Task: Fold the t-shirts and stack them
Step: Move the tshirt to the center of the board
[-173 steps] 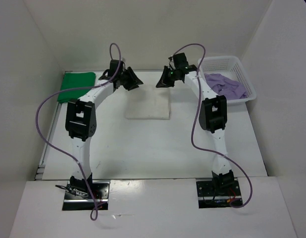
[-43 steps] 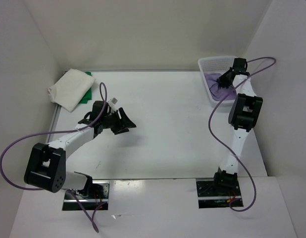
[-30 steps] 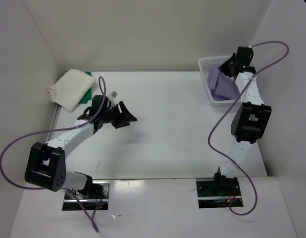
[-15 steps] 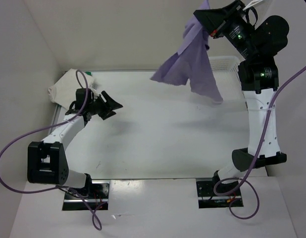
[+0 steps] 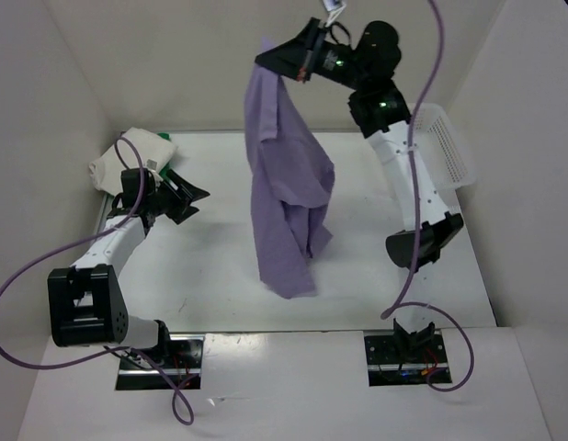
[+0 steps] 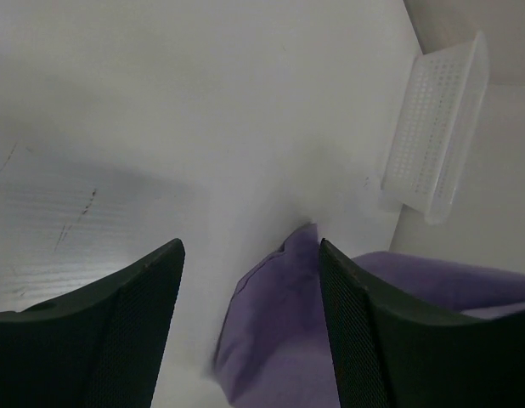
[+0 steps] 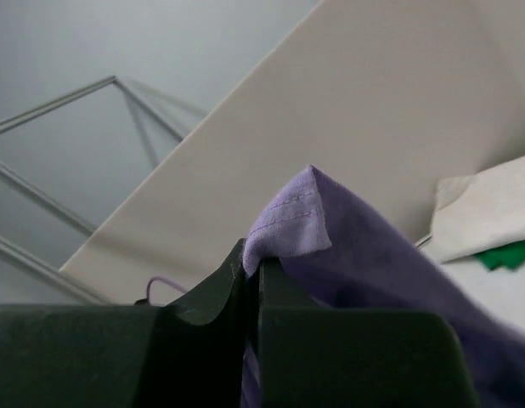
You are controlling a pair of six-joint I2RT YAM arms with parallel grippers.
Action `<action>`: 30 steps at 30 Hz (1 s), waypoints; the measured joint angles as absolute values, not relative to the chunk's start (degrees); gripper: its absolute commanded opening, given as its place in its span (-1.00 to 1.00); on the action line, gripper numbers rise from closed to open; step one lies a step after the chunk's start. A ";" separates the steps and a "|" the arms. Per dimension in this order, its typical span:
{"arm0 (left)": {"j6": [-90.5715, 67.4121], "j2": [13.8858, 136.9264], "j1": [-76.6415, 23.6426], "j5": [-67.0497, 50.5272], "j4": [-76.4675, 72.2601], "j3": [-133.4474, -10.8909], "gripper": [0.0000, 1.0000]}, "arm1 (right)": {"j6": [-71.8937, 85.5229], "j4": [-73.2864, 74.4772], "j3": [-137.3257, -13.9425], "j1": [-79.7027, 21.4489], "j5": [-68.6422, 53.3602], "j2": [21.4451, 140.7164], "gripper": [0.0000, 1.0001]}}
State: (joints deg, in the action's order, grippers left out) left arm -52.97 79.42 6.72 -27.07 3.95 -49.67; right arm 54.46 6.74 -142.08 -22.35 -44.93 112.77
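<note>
A white table [image 5: 357, 285] sits boxed in by plain white walls [image 5: 155, 64] on three sides.

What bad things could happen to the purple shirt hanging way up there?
The right end effector pinches only a small bit of the purple shirt at its hem, so it might slip and fall in a heap. The shirt hangs bunched and twisted, so it may land crumpled on the table. The open left end effector sits close to the white shirt and could nudge it.

Soft matt purple cloth shirt [image 5: 284, 193], white perforated plastic basket [image 5: 449, 152], smooth matt tabletop [image 5: 201, 276].
</note>
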 measured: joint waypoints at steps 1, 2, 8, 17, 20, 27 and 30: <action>-52.95 79.42 6.72 -26.96 3.99 -49.50 0.44 | 54.78 7.60 -143.92 -24.23 -45.01 114.89 -0.98; -52.93 79.42 6.72 -26.87 4.10 -49.47 0.44 | 55.16 8.14 -144.68 -25.50 -44.99 116.05 -0.98; -52.62 79.42 8.49 -26.09 4.49 -49.50 0.44 | 54.22 12.84 -147.39 -28.88 -42.78 115.44 -0.98; -47.72 79.42 7.77 -24.03 7.75 -52.42 0.44 | 52.14 13.67 -125.16 -19.42 -34.70 103.68 -0.98; -46.35 79.42 6.85 -23.11 9.08 -52.42 0.44 | 50.09 17.58 -123.61 -19.77 -33.10 105.16 -0.98; -43.68 79.42 6.04 -20.08 10.46 -51.44 0.51 | 44.01 19.40 -101.75 -16.03 -27.57 95.02 -0.98; -43.13 80.47 4.82 -18.52 10.85 -49.78 0.54 | 42.46 19.44 -89.62 -10.07 -26.52 91.09 -0.98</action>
State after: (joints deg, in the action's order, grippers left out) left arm -43.13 80.47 4.82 -18.52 10.85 -49.78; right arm 42.46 19.44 -89.62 -10.07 -26.52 91.09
